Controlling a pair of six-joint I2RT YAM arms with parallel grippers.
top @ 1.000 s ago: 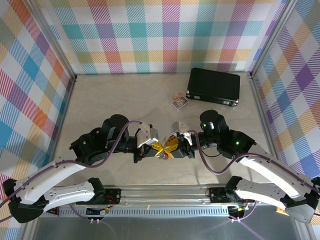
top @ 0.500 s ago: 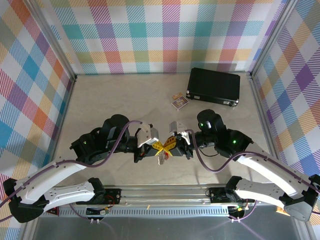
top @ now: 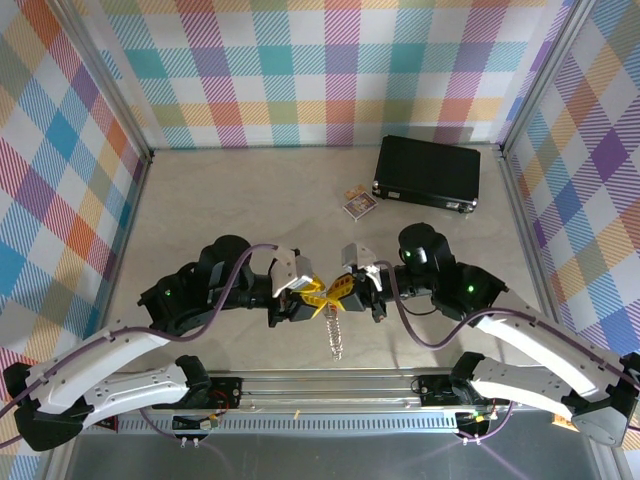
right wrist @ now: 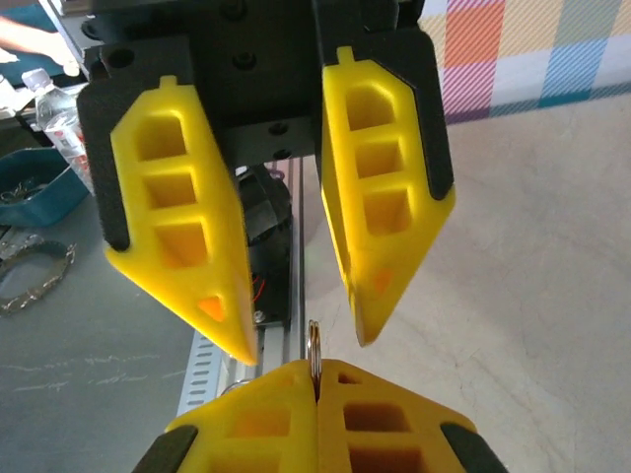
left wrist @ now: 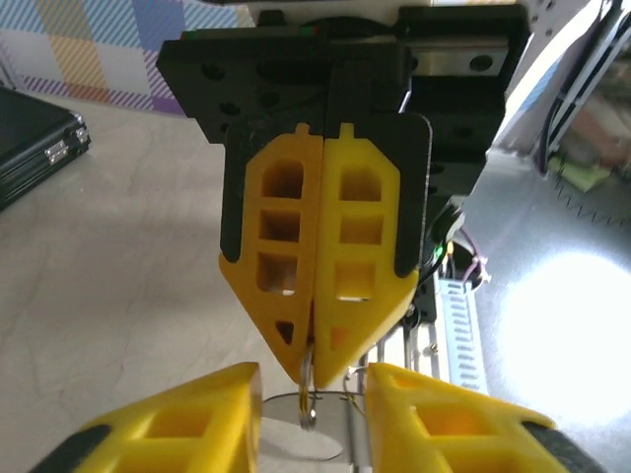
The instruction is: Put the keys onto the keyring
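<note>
The right gripper (right wrist: 315, 372) has its jaws pressed flat together, nipping the keyring (right wrist: 314, 340) edge-on at the very tips, so only a thin sliver of metal stands up between the pads. Facing it, the left gripper (right wrist: 304, 343) has its jaws parted to a moderate gap, one finger on each side of that sliver and touching nothing. From above, the two sets of yellow fingers meet nose to nose over the near part of the table (top: 230, 210), and the knobbly chain (top: 336, 338) hangs from the ring towards the front rail. Whether the red-headed key is already on the loop I cannot tell; the spot is too small and crowded. The hold looks slight: a tip pinch on a thin wire loop, with the chain's weight pulling to one side, could let the ring swivel or slide out. If the left jaws close slightly off the ring's line, they would probably knock it free instead of catching it.
</note>
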